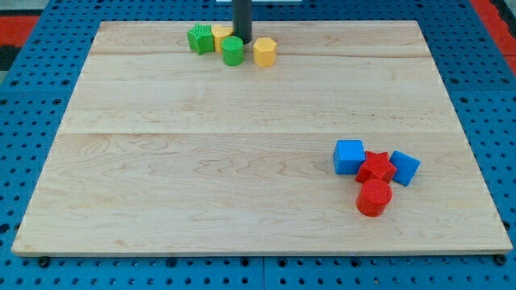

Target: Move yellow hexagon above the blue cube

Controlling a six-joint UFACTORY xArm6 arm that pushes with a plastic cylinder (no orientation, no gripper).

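The yellow hexagon [264, 51] lies near the view's top edge of the wooden board, about midway across. My tip [243, 40] stands just to its left and slightly above it, right behind the green cylinder [232, 51]. I cannot tell whether the tip touches either block. The blue cube [348, 156] lies far off at the lower right, with a red star [376, 167] against its right side.
A green star-like block [200, 39] and a second yellow block [222, 36] sit left of the tip. A second blue block [405, 167] and a red cylinder [373, 198] crowd the red star. The board's [242, 177] top edge is close to the yellow hexagon.
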